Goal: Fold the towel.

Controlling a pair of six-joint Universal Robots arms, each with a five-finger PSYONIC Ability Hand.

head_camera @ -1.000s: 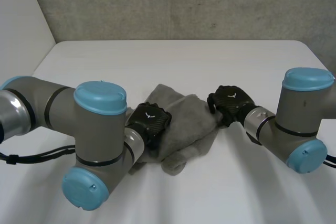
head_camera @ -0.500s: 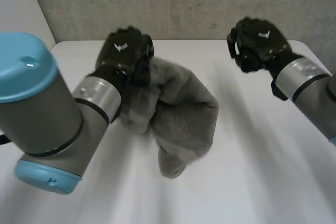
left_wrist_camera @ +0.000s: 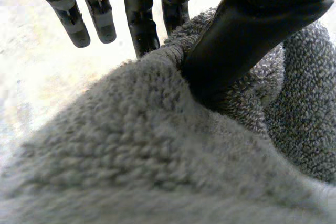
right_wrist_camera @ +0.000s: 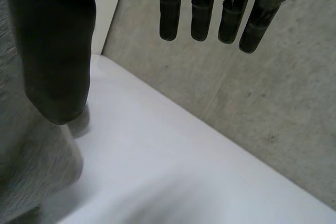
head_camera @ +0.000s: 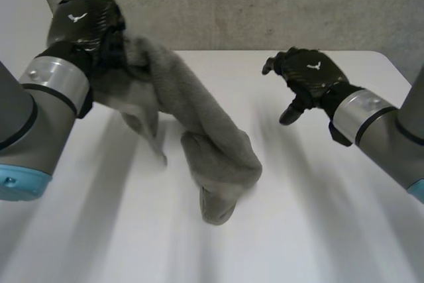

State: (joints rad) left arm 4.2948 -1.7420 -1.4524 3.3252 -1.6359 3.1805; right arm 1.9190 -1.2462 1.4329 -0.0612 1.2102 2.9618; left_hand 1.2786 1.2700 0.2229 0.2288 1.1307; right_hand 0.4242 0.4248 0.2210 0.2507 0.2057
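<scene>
A grey towel [head_camera: 199,130] hangs from my left hand [head_camera: 83,21], which is raised at the table's far left. Its lower end rests bunched on the white table [head_camera: 318,230] near the middle. In the left wrist view the thumb [left_wrist_camera: 236,40] presses an edge of the towel [left_wrist_camera: 157,156] against the fingers [left_wrist_camera: 142,19]. My right hand [head_camera: 308,74] hovers over the table's far right, apart from the towel, fingers spread and empty. In the right wrist view its straight fingers [right_wrist_camera: 199,9] and thumb [right_wrist_camera: 58,51] hold nothing, and the towel [right_wrist_camera: 26,171] lies beside the thumb.
A grey concrete wall [head_camera: 265,4] stands right behind the table's far edge. The same wall [right_wrist_camera: 236,103] appears beyond the right hand's fingertips. Bare white tabletop [right_wrist_camera: 157,171] lies under the right hand.
My left hand has lifted the towel up and to the left, stretching it off the table. My right hand has let go, opened and moved up.
</scene>
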